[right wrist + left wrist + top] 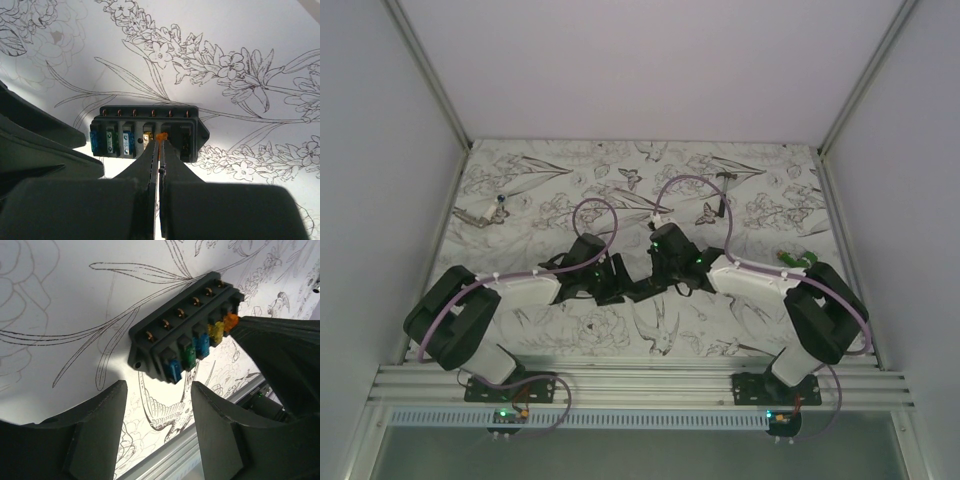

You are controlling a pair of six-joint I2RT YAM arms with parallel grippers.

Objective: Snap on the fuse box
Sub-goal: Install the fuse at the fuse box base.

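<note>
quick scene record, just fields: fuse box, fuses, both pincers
fuse box: black, lying on the flower-print table
seated fuses: blue, green, blue, yellow, in a row
orange fuse: at its slot beside the yellow one
right pincer: shut on the orange fuse
left pincer: open, near the box, holding nothing

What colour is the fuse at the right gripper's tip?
Orange. The fuse shows best in the left wrist view.

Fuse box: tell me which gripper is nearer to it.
Right. The right gripper, shut on an orange fuse, is at the fuse box slots; the left gripper hangs open short of it.
</note>
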